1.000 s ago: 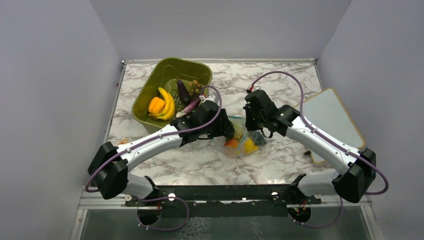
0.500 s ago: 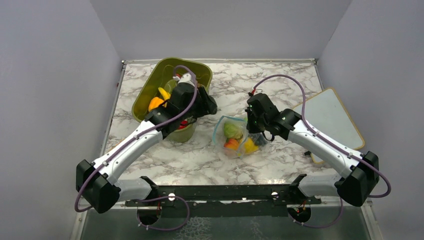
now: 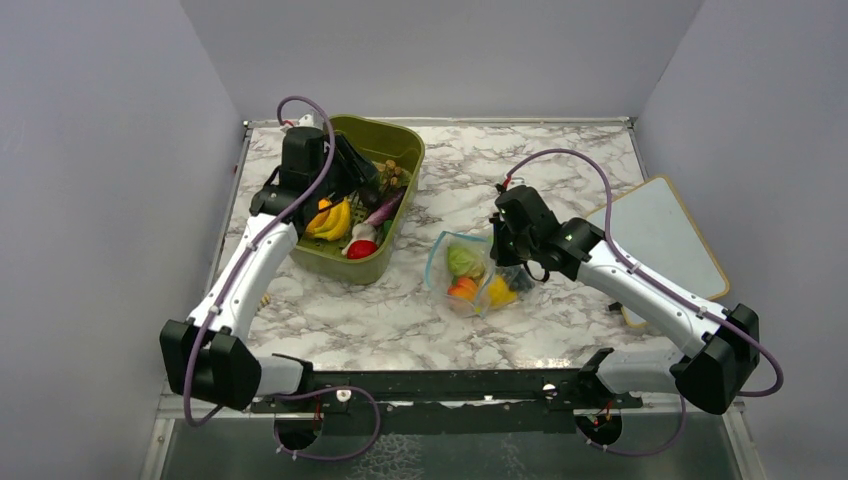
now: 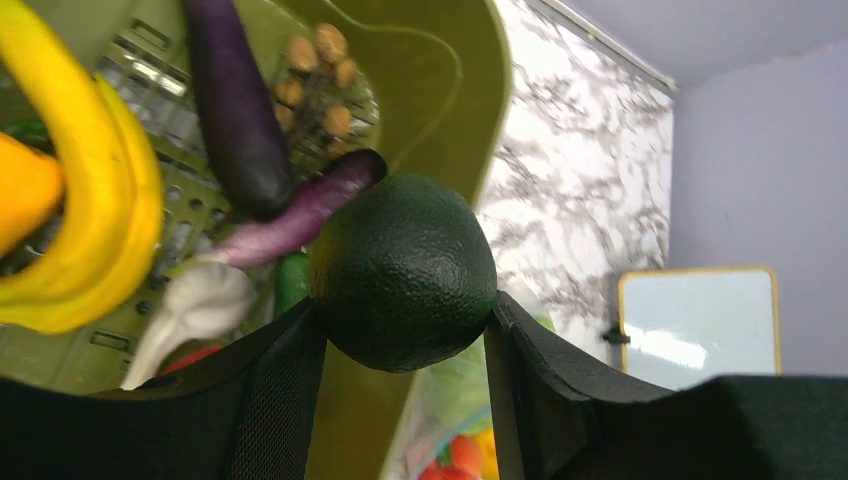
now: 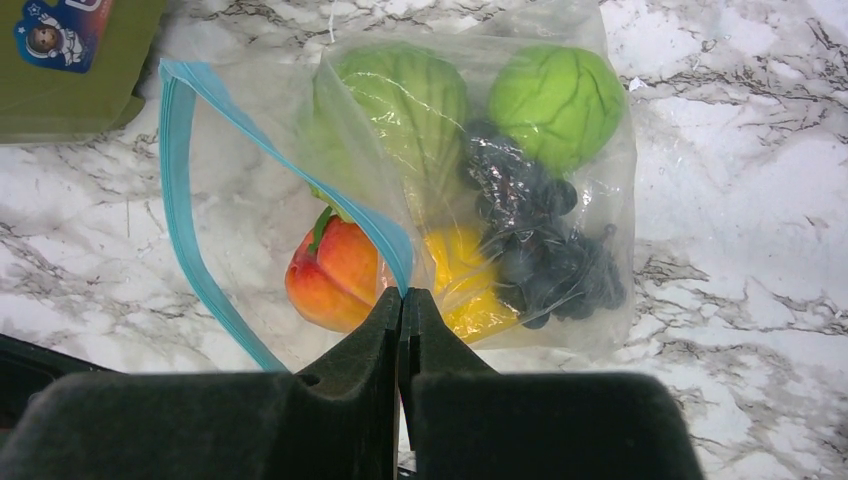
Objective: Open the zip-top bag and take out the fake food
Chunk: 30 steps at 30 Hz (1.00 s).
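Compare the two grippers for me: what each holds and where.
The left gripper spans a dark green round fruit with jaws spread; the right gripper is pinched shut on the zip-top bag at its blue strip. The left gripper hangs over the green basket; the right gripper sits at the bag on the table. Both hold something.

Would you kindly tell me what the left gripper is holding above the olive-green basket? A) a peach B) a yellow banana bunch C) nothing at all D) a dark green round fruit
D: in the left wrist view, the left gripper has its jaws clamped on either side of a dark green round fruit, with the olive-green basket beneath it.
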### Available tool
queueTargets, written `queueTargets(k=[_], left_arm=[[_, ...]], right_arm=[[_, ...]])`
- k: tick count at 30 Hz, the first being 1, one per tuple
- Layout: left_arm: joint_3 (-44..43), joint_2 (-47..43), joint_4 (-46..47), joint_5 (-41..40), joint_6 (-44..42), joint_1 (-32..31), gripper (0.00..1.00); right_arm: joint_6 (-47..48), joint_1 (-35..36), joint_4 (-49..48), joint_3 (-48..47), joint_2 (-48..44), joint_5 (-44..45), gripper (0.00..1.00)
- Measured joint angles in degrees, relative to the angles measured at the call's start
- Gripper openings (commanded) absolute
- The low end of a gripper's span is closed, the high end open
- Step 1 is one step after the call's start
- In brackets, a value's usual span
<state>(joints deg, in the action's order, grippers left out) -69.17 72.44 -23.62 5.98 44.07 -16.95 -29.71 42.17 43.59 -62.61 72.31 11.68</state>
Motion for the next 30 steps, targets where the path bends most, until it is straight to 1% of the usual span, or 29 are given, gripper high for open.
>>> queueTargets(k=[1, 6, 11, 15, 20, 23, 27, 30], left_arm=[[-0.85, 1.84, 0.31, 0.00, -0.09, 1.92, 0.04], [-4.68, 11.21, 1.44, 1.99, 0.20, 7.61, 0.05], [-9.09, 20.90, 2.45, 3.67, 0.81, 10.75, 0.08], [-15.82, 29.22, 2.14, 4.52, 0.70, 12.66, 0.09], [-23.17, 37.46, 1.09, 4.39, -0.44, 13.79, 0.19], [-25.86, 40.33, 0.02, 3.69, -1.46, 13.94, 0.37], [-30.88, 43.36, -3.85, 3.50, -3.61, 13.94, 0.43], [-32.44, 44.02, -5.51, 2.84, -5.40, 13.92, 0.44]], right_arm=[[0.00, 0.00, -0.04, 0.00, -0.02, -0.15, 0.01], [0.07, 0.00, -0.09, 0.00, 0.00, -0.42, 0.01], [0.46, 0.00, -0.09, -0.02, 0.00, -0.61, 0.01], [0.63, 0.00, -0.09, -0.02, 0.00, -0.68, 0.01], [0.72, 0.00, -0.09, -0.02, -0.02, -0.85, 0.01], [0.90, 0.00, -0.07, -0.02, -0.02, -0.85, 0.01], [0.96, 0.00, -0.07, -0.02, -0.02, -0.85, 0.01], [1.05, 0.00, -0.07, -0.02, 0.00, -0.85, 0.01]])
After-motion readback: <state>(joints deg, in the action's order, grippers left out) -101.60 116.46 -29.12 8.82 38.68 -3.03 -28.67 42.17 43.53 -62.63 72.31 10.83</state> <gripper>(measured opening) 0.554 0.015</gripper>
